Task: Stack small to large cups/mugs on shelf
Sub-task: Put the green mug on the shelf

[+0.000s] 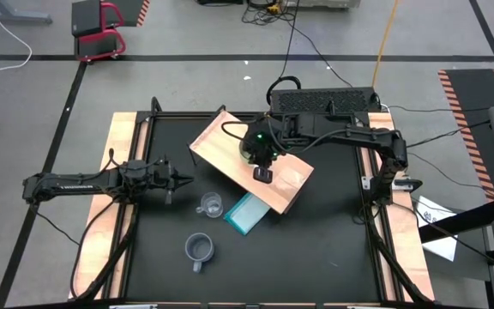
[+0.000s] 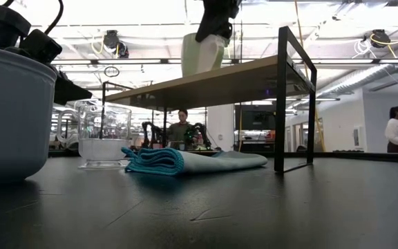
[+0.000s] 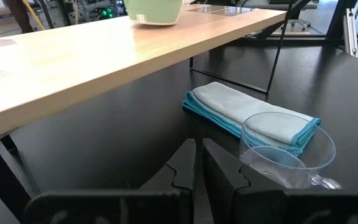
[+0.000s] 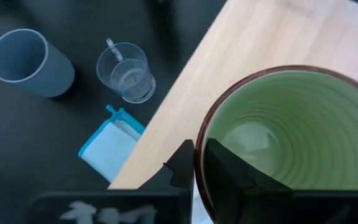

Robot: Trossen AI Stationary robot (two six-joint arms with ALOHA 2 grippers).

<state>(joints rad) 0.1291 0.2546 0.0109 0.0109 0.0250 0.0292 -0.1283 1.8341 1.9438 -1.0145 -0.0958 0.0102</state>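
The right gripper [image 4: 197,174] sits above the wooden shelf [image 1: 230,142], down at the rim of the lime-green mug [image 4: 291,137], one finger inside and one outside the wall. The fingers are close together with the rim between them, but whether they truly pinch it or have slackened, I cannot tell. The mug stands upright on the shelf board, near the middle, and from table height its pale body [image 2: 202,54] shows on top of the board with the arm coming down onto it.

Over on the left, the left gripper [image 3: 199,163] hangs low over the black table [image 1: 316,249], beside the shelf's left end, fingers pressed nearly together and holding nothing. Just ahead of it is the clear glass cup [image 3: 288,149], upright on the table, handle showing. From above, that glass cup [image 1: 210,204] stands in front of the shelf's edge, with the folded light-blue cloth [image 1: 247,213] just beside it, partly tucked under the board. The grey-blue mug [image 1: 199,249] stands nearer the front of the table, apart from the others, handle pointing forward.

People show in the room beyond the table.
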